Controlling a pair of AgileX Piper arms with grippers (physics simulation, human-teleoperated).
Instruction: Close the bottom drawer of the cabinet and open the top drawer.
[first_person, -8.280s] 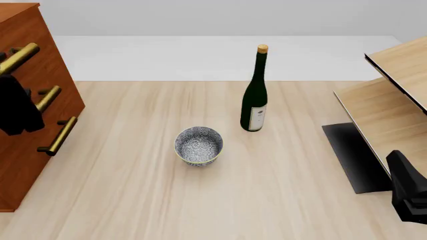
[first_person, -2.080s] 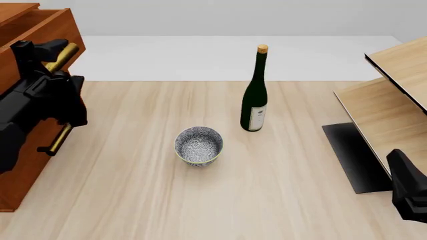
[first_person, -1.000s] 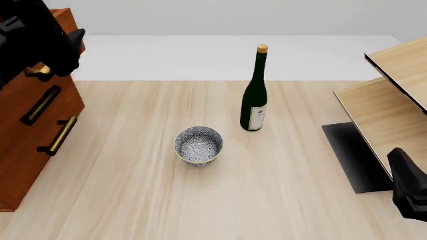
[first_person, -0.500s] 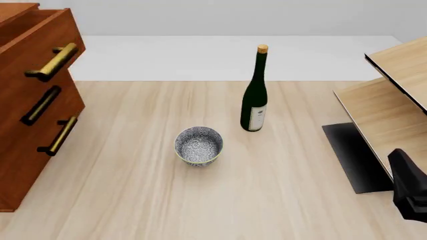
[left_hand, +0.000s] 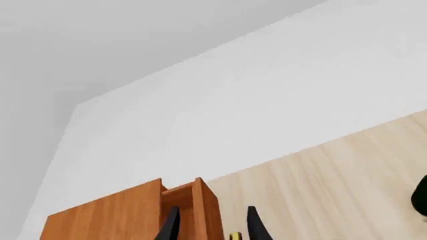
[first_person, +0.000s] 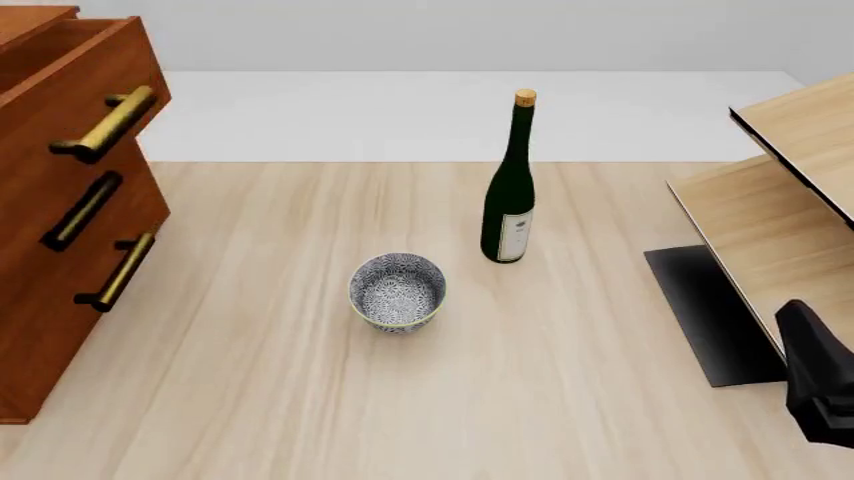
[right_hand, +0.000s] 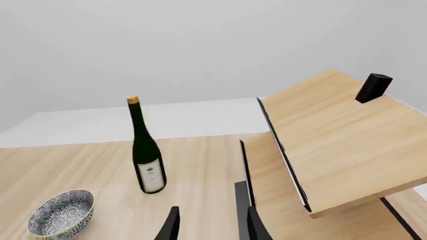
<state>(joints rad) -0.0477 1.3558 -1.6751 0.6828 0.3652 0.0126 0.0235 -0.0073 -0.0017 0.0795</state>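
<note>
The reddish-brown cabinet (first_person: 34, 345) stands at the table's left edge. Its top drawer (first_person: 78, 75) is pulled out toward the table, brass handle (first_person: 104, 124) forward of the others. The bottom drawer (first_person: 67, 300) sits flush with the middle drawer (first_person: 60, 215), shut. My left gripper (left_hand: 212, 229) is out of the front view; in the left wrist view it is open and empty, high above the top drawer's front (left_hand: 205, 210) and the cabinet's top (left_hand: 107, 215). My right gripper (right_hand: 212, 227) is open and empty, low at the front right (first_person: 817, 385).
A dark green wine bottle (first_person: 509, 190) stands mid-table, with a patterned bowl (first_person: 398, 291) in front of it. A pale light-wood shelf unit (first_person: 781, 200) on a black base (first_person: 707, 315) fills the right side; a small black block (right_hand: 373, 87) lies on its top.
The top drawer, shut 8.3 s ago, now stands pulled out. My left arm has let go of its handle and risen out of the front view. The right arm has not moved.
</note>
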